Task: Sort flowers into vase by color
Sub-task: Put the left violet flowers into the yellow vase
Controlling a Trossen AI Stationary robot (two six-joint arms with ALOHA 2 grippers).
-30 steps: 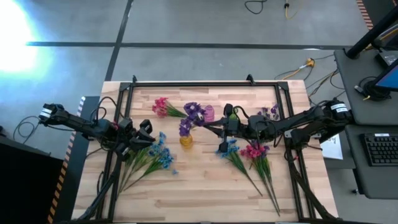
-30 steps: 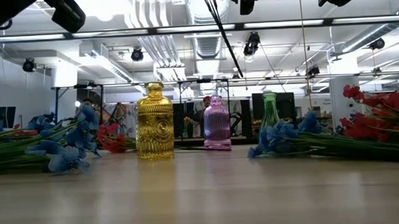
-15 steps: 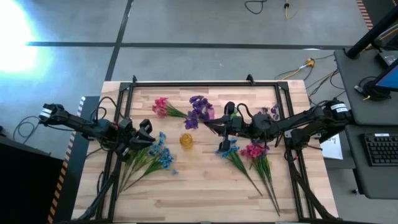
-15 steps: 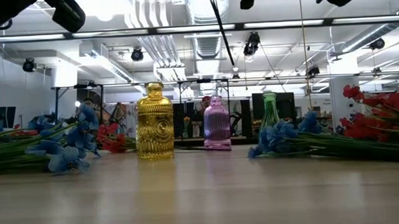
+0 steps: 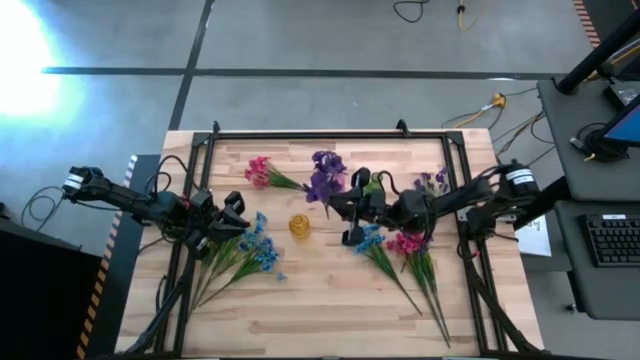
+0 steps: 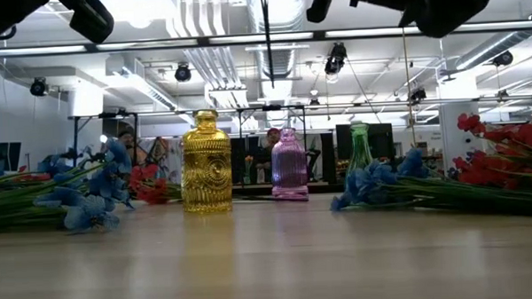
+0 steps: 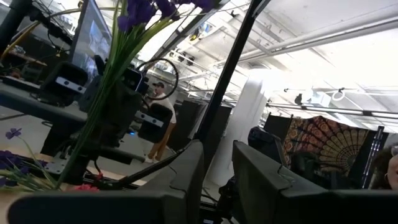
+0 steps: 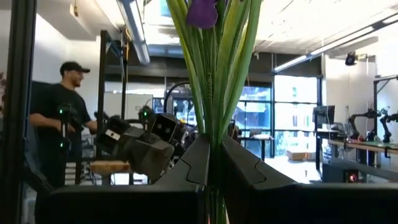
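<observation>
Overhead, the right gripper point(image 5: 345, 207) clenches a purple sprig point(image 5: 323, 178) upright between yellow point(image 5: 299, 225), pink point(image 6: 290, 165) and green point(image 6: 360, 149) vases, while the left fingers are partly open and empty.

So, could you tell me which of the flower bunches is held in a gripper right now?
The purple bunch: the right gripper is shut on its stems and holds it above the table, while the blue and red-pink bunches lie flat on the wood.

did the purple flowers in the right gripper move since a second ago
Yes. In the high view the purple flowers, clamped in the right gripper, have shifted from over the yellow vase toward the table's far edge, now over the pink vase's spot.
</observation>
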